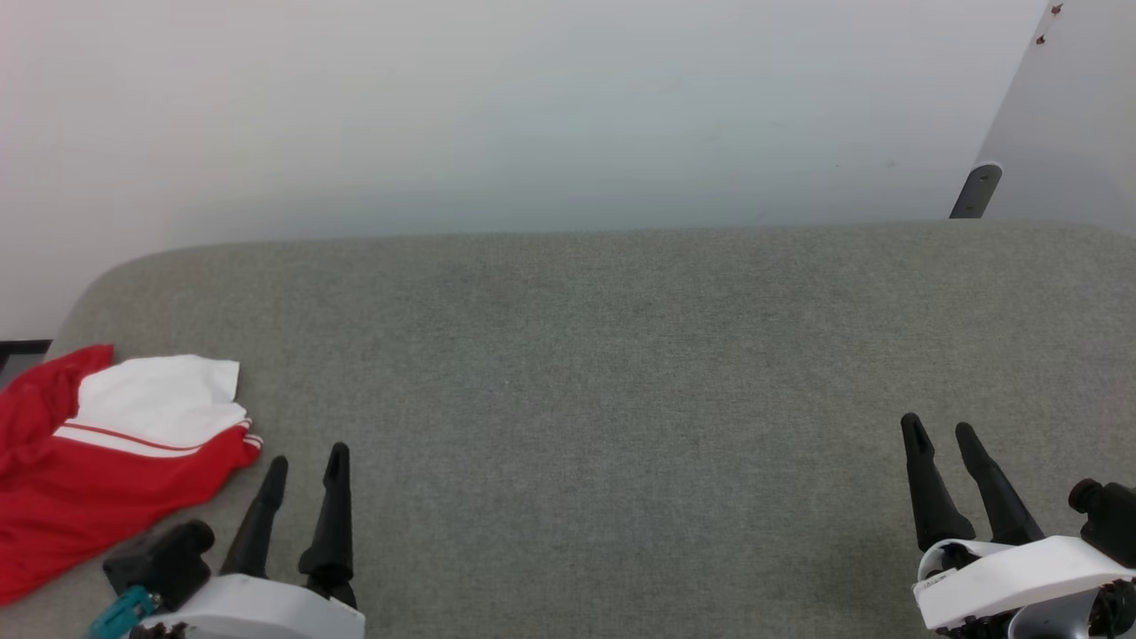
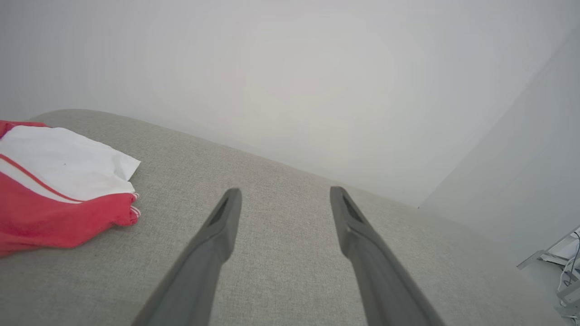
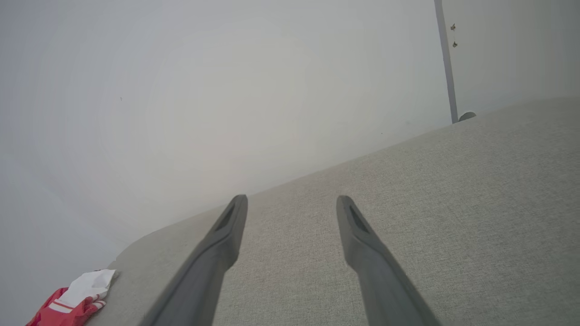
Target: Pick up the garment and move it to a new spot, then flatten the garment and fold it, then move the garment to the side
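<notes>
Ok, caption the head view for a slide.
Red-and-white jersey at left edge of grey upholstered surface; left hand and right hand open, empty.

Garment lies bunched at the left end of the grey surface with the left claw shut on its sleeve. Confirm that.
Not right. The left claw is open and holds nothing, apart from the garment, as the head view shows. The garment does lie bunched at the left end of the grey surface.
</notes>
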Robot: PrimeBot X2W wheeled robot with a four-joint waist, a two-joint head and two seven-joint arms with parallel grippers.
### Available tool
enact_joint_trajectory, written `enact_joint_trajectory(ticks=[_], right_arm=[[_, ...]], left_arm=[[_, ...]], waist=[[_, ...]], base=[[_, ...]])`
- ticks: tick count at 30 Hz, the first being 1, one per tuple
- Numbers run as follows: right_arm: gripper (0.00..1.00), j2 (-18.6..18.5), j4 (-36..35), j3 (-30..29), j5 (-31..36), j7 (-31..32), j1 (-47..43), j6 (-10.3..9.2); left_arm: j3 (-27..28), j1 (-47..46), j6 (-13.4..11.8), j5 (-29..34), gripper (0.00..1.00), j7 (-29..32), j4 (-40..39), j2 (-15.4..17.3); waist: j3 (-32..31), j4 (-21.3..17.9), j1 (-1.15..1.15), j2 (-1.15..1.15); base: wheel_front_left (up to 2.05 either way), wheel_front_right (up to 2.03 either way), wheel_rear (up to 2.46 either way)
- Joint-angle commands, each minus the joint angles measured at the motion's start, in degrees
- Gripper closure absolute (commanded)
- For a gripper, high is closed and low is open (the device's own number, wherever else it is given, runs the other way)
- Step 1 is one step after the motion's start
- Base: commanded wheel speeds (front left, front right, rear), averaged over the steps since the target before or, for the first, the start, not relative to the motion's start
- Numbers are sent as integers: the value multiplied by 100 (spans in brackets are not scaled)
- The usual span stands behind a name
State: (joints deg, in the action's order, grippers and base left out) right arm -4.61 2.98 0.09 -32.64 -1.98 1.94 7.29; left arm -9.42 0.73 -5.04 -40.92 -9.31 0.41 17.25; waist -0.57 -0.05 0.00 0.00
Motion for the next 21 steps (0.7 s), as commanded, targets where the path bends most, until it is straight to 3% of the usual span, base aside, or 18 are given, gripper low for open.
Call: enact_joint_trajectory(ticks=[1,21], right_arm=[[0,-14,-99,0,166,-38,-3,21],[0,36,-314,-95,1234,-135,-79,26]], left_arm=[[-18,18,-19,166,0,-50,-99,65],[-63,143,-49,1028,0,-294,-302,174]], waist=[[-2,-2,0,0],[-33,-16,0,0]], base=[[0,0,0],[0,0,0]])
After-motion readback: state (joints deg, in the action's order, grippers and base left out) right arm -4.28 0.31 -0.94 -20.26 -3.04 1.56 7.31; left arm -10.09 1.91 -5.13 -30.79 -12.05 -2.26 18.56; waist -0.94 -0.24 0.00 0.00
